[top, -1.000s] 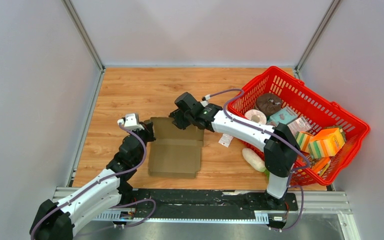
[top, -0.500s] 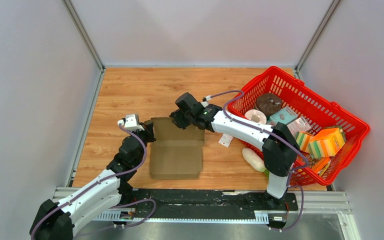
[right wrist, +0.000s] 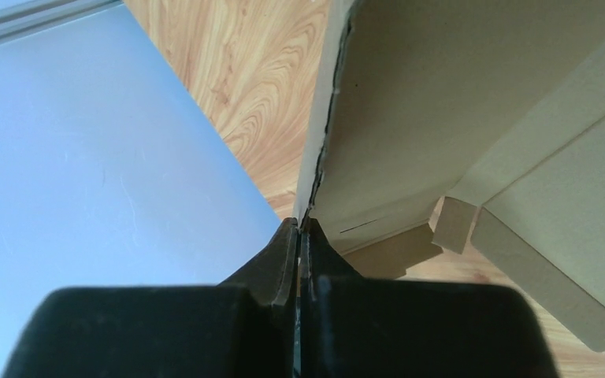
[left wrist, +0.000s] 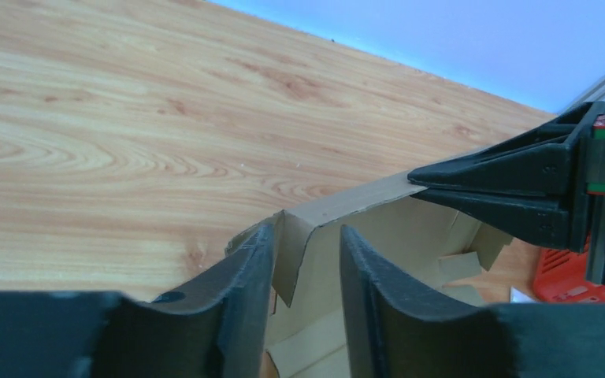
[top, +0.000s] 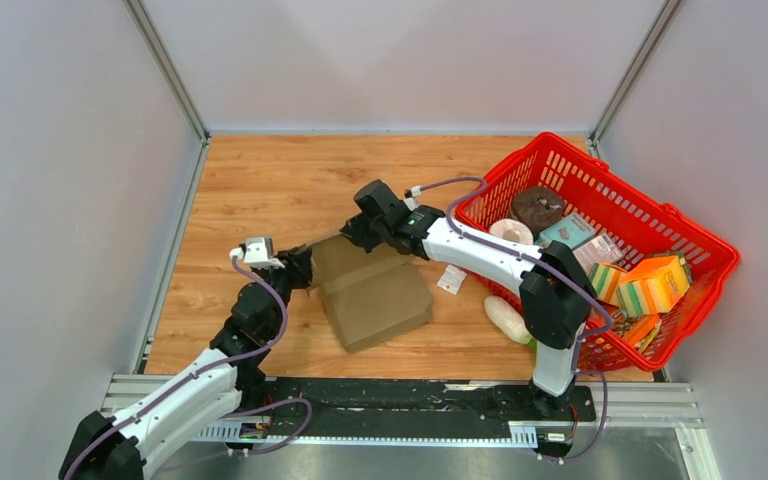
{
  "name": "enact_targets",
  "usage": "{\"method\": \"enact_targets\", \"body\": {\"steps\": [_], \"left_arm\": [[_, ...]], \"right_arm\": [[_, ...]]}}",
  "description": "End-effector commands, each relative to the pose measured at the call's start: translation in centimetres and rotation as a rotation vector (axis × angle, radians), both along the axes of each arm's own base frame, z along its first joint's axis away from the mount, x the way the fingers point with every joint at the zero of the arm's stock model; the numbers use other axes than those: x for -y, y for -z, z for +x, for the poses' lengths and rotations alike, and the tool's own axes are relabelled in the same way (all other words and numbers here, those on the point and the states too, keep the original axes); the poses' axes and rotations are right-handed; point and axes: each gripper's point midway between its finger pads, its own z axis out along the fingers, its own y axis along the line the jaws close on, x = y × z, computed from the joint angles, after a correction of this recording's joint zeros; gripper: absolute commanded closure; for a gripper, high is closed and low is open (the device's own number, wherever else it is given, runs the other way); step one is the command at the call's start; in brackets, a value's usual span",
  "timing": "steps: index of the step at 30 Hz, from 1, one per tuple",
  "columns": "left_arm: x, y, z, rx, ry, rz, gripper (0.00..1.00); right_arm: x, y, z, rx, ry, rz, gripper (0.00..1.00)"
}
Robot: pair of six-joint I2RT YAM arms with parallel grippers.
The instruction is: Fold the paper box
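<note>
Brown cardboard sits mid-way across the wooden table [top: 260,180]: the paper box [top: 375,295] lies skewed between the two grippers, its far edge lifted. At its left corner the left gripper [left wrist: 306,236] has its jaws narrowly apart, with a bent flap standing between them against one finger. The right gripper [right wrist: 301,224] is pinched tight on the box's far edge. Further right lie a small white packet [top: 451,281] and the red basket [top: 505,185], which holds a brown round item [top: 537,207], a white roll [top: 511,233], a teal packet [top: 567,232] and orange and yellow-green packs [top: 655,285].
</note>
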Motion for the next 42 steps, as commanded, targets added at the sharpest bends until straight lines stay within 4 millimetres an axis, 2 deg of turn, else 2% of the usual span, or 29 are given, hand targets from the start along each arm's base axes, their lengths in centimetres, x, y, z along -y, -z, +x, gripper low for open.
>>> {"method": "enact_targets", "body": {"steps": [1,2,3,5,6,7,8,9,10,12,13,15,19,23,24,25,28,32,33,35,41,42], "left_arm": [[-0.2,-3.5,-0.4,0.076,-0.004,-0.062,0.5],[-0.5,-4.5,-0.5,0.081,-0.015,-0.07,0.48],[-1.2,-3.3,-0.8,0.017,-0.041,-0.038,0.48],[-2.2,-4.6,-1.6,0.015,-0.073,-0.06,0.5],[-3.0,-3.2,-2.2,-0.049,-0.097,-0.038,0.5],[-3.7,-3.3,-2.9,-0.052,-0.111,-0.049,0.51],[-4.1,-3.1,-3.4,-0.068,-0.123,-0.05,0.51],[-5.0,-1.6,-4.1,-0.122,-0.154,-0.037,0.51],[-5.6,-2.0,-4.7,-0.1,-0.167,-0.072,0.51],[-6.4,-0.5,-5.6,-0.131,-0.194,-0.086,0.47],[-6.5,-0.9,-5.9,-0.106,-0.186,-0.112,0.45],[-6.5,-0.1,-6.0,-0.123,-0.188,-0.124,0.43],[-6.3,1.9,-5.3,-0.218,-0.218,-0.052,0.43],[-4.6,1.9,-4.0,-0.268,-0.164,0.026,0.44],[-4.3,1.6,-3.5,-0.265,-0.161,0.031,0.44],[-4.0,1.8,-3.1,-0.296,-0.164,0.055,0.44],[-3.6,2.6,-2.0,-0.335,-0.173,0.111,0.44],[-2.1,2.0,-0.4,-0.3,-0.122,0.159,0.38],[-1.6,1.1,0.3,-0.26,-0.102,0.167,0.36],[-1.1,0.9,1.1,-0.254,-0.092,0.183,0.35],[-0.9,1.9,1.8,-0.306,-0.118,0.209,0.4],[-0.7,1.5,2.1,-0.287,-0.114,0.199,0.42]], "right_arm": [[-0.9,-1.8,1.6,0.103,-0.055,0.042,1.0],[-1.1,-1.9,1.7,0.116,-0.084,0.038,1.0],[-1.4,-2.3,2.0,0.141,-0.105,0.046,1.0],[-1.6,-2.2,2.2,0.173,-0.175,0.038,1.0],[-2.3,-3.5,2.8,0.236,-0.202,0.084,1.0],[-2.3,-3.9,3.3,0.27,-0.219,0.1,1.0],[-2.6,-3.6,2.7,0.281,-0.271,0.116,1.0],[-3.0,-4.7,3.1,0.356,-0.309,0.131,1.0],[-3.1,-5.0,3.3,0.387,-0.332,0.139,1.0],[-3.6,-5.3,3.3,0.454,-0.407,0.146,1.0],[-3.4,-5.4,3.6,0.475,-0.42,0.143,1.0],[-3.7,-5.5,3.5,0.505,-0.464,0.142,1.0],[-3.6,-4.7,3.9,0.531,-0.537,0.148,1.0],[-3.3,-2.8,3.8,0.504,-0.563,0.186,1.0],[-3.3,-3.0,4.1,0.521,-0.565,0.209,1.0],[-3.2,-2.2,4.3,0.506,-0.566,0.216,1.0],[-2.7,-1.8,4.8,0.494,-0.563,0.258,1.0],[-2.5,-0.9,5.1,0.472,-0.565,0.28,1.0],[-2.5,-1.0,5.2,0.468,-0.562,0.289,1.0],[-2.6,-1.1,5.3,0.464,-0.566,0.301,1.0],[-2.6,-1.6,5.6,0.463,-0.566,0.309,1.0],[-2.6,-1.8,5.6,0.467,-0.567,0.311,1.0]]}}
